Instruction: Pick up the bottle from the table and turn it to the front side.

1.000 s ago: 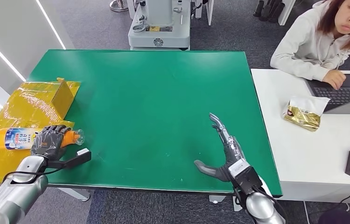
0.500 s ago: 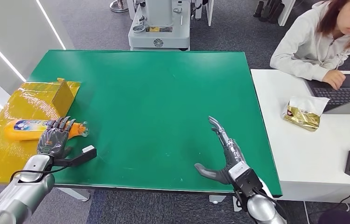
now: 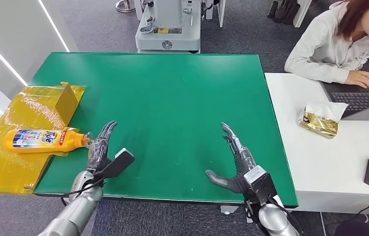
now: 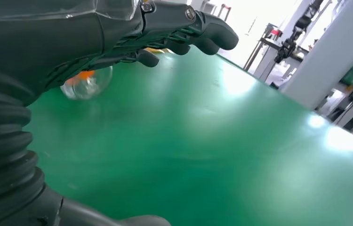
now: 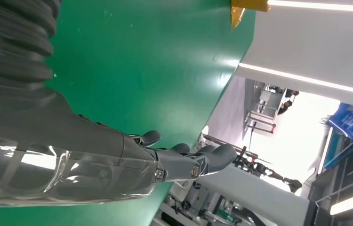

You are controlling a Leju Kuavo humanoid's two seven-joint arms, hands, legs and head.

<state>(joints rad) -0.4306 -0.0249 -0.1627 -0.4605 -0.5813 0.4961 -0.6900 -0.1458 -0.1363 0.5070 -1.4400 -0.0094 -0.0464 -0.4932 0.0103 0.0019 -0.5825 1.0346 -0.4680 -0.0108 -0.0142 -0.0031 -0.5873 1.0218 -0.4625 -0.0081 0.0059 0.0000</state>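
Robot hand on the left [image 3: 99, 147] is held with fingers spread, empty, just beside the cap of the bottle [image 3: 42, 139] lying label-up on yellow wrapping [image 3: 5, 167] at the green surface [image 3: 172, 98] edge; turning looks done, so only withdrawal is called for.

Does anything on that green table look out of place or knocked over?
The orange plastic bottle lies on its side across the crinkled yellow sheet at the green table's left edge, cap pointing toward the robot's open left hand. Nothing looks spilled or damaged.

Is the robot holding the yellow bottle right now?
No, the bottle lies on the yellow sheet and the left hand is open beside it.
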